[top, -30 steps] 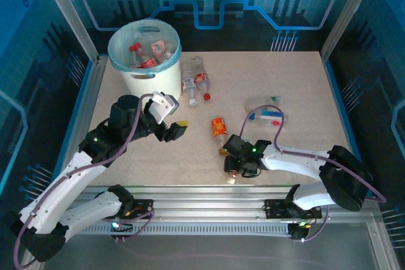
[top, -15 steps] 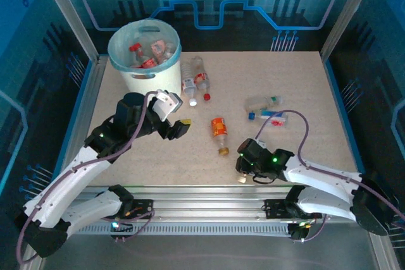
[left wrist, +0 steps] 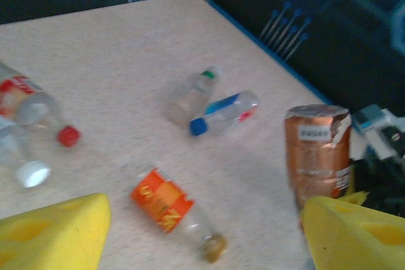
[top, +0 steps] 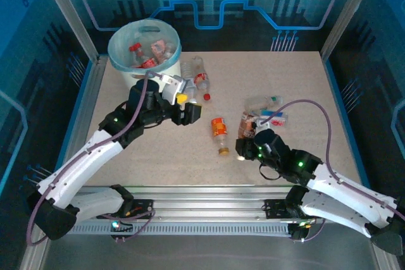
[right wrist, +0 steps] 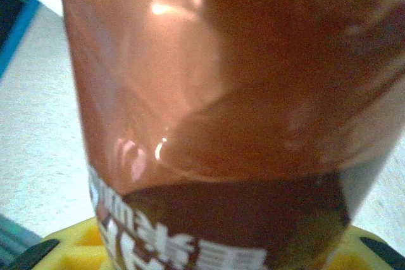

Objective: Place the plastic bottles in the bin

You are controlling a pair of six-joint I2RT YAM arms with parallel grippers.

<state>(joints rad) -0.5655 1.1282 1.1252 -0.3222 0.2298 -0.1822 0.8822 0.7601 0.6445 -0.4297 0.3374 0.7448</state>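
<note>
**A:** What is the right gripper on?
**B:** The brown bottle. The jaws are pressed against it, with a yellow pad on either side of its body, over the right half of the table.
**A:** What does it look like?
**B:** Glossy copper-brown wrap with white lettering low down. The left wrist view shows a small white sticker near its top. There it stands roughly upright, its lower end hidden behind a yellow finger.
**A:** And the left gripper?
**B:** Spread wide, nothing between its fingers, near the bin.
**A:** The bin itself?
**B:** Round and white, lined with a pale blue bag, at the far left corner. It holds a heap of bottles, red caps and labels showing.
**A:** What's loose on the table?
**B:** An orange-labelled bottle lies on its side near the brown one. A green-capped bottle and a blue-capped bottle lie side by side farther right. A red-capped bottle and a white-capped bottle lie together just beside the bin
</note>
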